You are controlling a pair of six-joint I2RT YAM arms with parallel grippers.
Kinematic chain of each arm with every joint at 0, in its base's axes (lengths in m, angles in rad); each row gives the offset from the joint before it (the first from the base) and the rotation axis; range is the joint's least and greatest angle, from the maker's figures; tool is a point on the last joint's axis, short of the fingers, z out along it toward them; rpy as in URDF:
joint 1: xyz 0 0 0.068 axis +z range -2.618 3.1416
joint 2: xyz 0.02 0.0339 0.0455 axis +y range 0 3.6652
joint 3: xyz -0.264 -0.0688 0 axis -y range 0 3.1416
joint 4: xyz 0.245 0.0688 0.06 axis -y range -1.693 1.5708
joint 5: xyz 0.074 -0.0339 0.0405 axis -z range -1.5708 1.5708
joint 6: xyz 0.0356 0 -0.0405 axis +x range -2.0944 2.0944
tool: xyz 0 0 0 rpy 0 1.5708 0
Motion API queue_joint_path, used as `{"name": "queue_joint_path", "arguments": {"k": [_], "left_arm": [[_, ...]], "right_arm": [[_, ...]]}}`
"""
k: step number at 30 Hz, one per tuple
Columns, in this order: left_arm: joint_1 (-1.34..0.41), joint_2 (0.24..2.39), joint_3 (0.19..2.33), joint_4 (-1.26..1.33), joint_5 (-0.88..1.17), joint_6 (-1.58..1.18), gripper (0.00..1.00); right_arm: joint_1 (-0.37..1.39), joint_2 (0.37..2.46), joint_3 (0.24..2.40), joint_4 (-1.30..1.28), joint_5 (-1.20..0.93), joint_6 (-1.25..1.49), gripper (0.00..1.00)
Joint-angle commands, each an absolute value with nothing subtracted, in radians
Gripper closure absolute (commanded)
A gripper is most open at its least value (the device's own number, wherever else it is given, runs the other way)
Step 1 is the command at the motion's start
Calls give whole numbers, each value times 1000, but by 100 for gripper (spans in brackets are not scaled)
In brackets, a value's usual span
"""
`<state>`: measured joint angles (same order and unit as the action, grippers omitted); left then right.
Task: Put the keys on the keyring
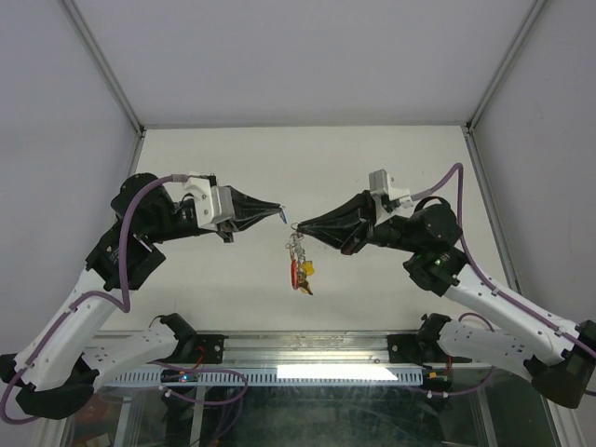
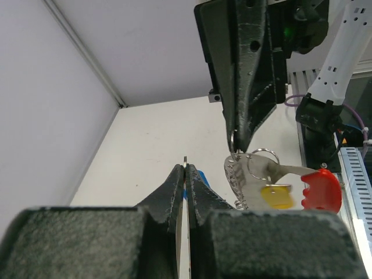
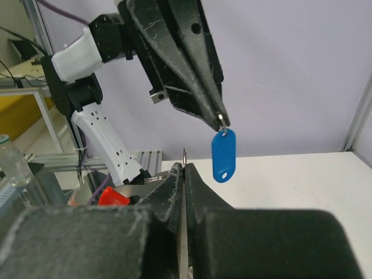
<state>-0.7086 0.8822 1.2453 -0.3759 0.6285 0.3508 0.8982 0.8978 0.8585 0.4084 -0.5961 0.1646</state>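
1. L arm (image 1: pixel 84 307) stands at the near-left corner w/ a purple cable (image 1: pixel 126 279) looped along it. Its wrist points right, toward mid-counter.
2. L hand (image 1: pixel 277 213): fingers pressed fully together, no gap btwn them. The tip pinches the small ring at the top of the blue key.
3. Blue key (image 3: pixel 224 154) hangs straight down from that tip, in the air above the pale counter (image 1: pixel 372 168).
4. The two hand tips point at each other w/ a small gap btwn them. In the top view the L tip sits slightly farther from the bases than the R tip.
5. Keyring (image 1: pixel 296 244): thin silvery wire nipped at the R tip and hanging just below it, off the counter. It is near the blue key but apart from it.
6. Red key (image 2: pixel 321 190) & yellow key (image 2: pixel 276 196) dangle from the keyring side by side, w/ a silvery toothed blade (image 2: pixel 234 174) next to them. In the top view red is left, yellow right.
7. R hand (image 1: pixel 300 228): also shut tight, fingers meeting. It grips the keyring wire. In the R wrist view a sliver of metal pokes up past its tip.
8. R arm (image 1: pixel 484 289) stands at the near-right, wrist pointing left.
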Motion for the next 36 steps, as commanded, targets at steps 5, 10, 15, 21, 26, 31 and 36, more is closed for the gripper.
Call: {"name": "queue_joint_path", "arguments": {"k": [5,10,15,21,26,31,36], "left_arm": [[-721,857,1279,-353,706,349,100],[-720,866,1282,-353,721,350,100],[-721,878,1291,-353,742,349,100],[-721,888,1296,-361,785,352,100],[-720,899,1300,-371,804,357,100],[-721,902,1304,-373,814,357,100],[-721,901,1304,-374,818,357,100]], "right_arm": [[864,920,868,677,-651,357,100],[864,931,885,663,-642,374,100],[864,942,895,636,-623,374,100],[864,948,900,640,-599,379,100],[864,947,895,655,-584,387,100],[864,943,895,649,-567,386,100],[863,949,893,642,-561,388,100]]}}
